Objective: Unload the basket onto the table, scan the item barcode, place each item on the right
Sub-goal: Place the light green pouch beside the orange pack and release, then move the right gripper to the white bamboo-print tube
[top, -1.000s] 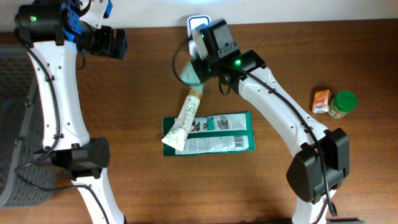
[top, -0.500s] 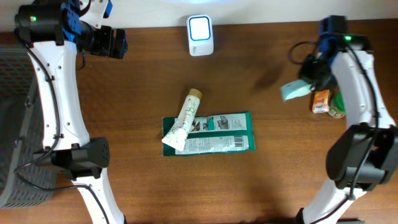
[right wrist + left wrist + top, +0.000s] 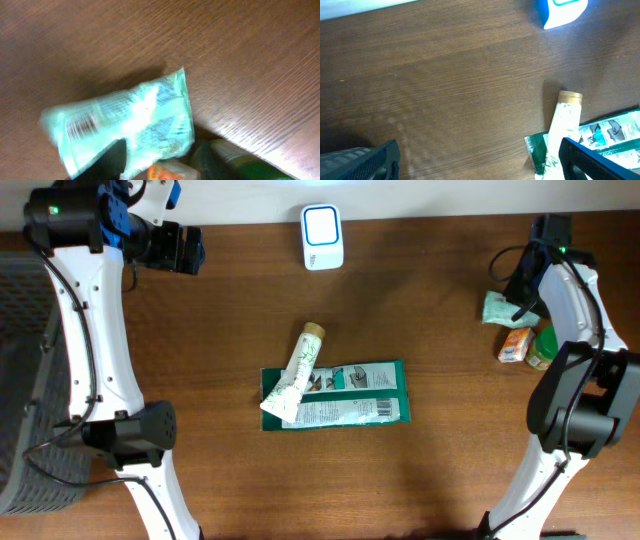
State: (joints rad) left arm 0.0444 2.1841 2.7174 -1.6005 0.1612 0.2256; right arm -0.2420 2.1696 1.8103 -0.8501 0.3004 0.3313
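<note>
Pouch [image 3: 497,308] just below right claw [image 3: 521,284], beside orange box [image 3: 515,343] and green jar [image 3: 548,348], well apart from scanner [image 3: 322,223]: likely done-pile. Right claw's spread: cannot tell. Left claw [image 3: 477,155] wide apart, empty, parked; tube [image 3: 561,135] well ahead, likely awaiting scan.

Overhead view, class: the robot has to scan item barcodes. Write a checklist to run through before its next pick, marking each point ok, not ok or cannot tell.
1. Scanner unobstructed: ok, nothing lies over it.
2. Left gripper open and empty: ok.
3. Tube free to grasp: ok, it lies uncovered on top of the green package.
4. Tube's barcode facing up: cannot tell, the print is too small.
5. Right gripper clear of the light green pouch: cannot tell, the wrist view is blurred.
</note>
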